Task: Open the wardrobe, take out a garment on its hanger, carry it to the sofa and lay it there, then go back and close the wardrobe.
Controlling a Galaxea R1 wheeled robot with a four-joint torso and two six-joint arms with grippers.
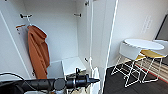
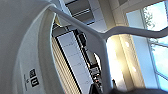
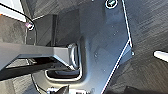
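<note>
The wardrobe (image 1: 62, 32) stood open, an orange hooded garment (image 1: 38, 51) hanging inside; the left gripper (image 1: 93, 80) reached low before it, its grip impossible to tell

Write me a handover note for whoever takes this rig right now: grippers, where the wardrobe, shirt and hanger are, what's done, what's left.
Left gripper: low in front of the wardrobe; grip can't be told.
Right gripper: state can't be told; its wrist camera faces the dark floor.
Hanger and white garment: close against the left wrist camera, so likely off the rail.
The orange hooded garment hangs on the rail's left side.
Done: wardrobe open, and the garment probably taken out.
Left: carry the garment to the sofa, lay it down, and close the wardrobe.
</note>
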